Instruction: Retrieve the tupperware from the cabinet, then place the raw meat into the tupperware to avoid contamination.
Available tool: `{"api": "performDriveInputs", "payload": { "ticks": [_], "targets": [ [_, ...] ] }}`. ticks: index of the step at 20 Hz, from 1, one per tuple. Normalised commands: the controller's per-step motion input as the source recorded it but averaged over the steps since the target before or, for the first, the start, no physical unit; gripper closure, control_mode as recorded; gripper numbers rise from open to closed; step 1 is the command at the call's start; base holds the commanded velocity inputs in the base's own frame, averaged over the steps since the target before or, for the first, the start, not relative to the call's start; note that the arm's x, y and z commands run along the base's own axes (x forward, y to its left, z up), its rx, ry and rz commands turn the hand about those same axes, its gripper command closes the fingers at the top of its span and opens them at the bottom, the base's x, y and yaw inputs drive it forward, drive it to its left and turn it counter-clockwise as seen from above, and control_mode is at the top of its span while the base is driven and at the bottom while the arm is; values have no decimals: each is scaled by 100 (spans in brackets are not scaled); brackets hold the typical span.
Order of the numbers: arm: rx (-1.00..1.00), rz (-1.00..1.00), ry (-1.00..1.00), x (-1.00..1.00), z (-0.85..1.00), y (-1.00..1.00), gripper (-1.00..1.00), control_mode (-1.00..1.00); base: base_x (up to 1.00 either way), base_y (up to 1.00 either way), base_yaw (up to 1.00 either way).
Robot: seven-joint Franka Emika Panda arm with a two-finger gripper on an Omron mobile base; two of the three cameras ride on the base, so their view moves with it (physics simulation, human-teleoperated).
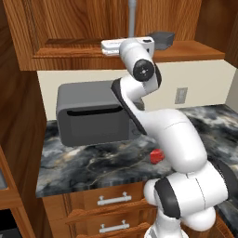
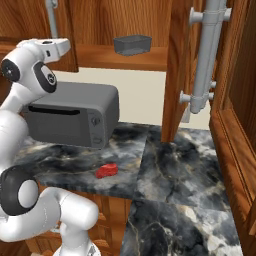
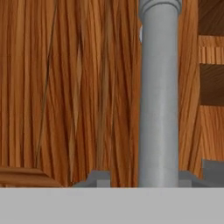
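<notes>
Up at the reddish-brown wooden wall cabinet (image 1: 83,28), the gripper (image 3: 142,181) of the white arm is being held against a long vertical silver bar handle (image 3: 159,96). In the hand view, the two dark finger tips (image 3: 98,178) are being shown low on either side of this bar, so the jaws are judged to be set narrowly around it; whether the pads are actually pressing on it cannot be told.

One door is already standing open at the right, and the small grey, slightly translucent rectangular tub (image 2: 132,44), the tupperware, is being displayed on the bare cabinet shelf, well to the right of the hand. The small bright red irregular lump of raw meat (image 2: 106,170) is lying on the dark veined marble-patterned counter (image 2: 165,165), near its front edge, in front of the big boxy grey microwave (image 2: 75,120).

The step in hand is judged to be the opening of a door. For this to be done well, the bar should be kept centred between the fingers, and the pull should be led along the door's arc rather than straight outward, so that the smooth round metal is not being slipped off.

The panelled doors are being rendered with strong vertical grain; the tub's sides are tapered and its top is open.
</notes>
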Motion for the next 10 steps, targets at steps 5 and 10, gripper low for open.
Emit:
{"api": "performDriveInputs", "payload": {
  "ticks": [5,10],
  "targets": [
    [0,-1,0,-48,2,84,100,-100,0,0,0],
    [0,-2,0,-51,0,89,100,-100,0,0,0]
  ]
}}
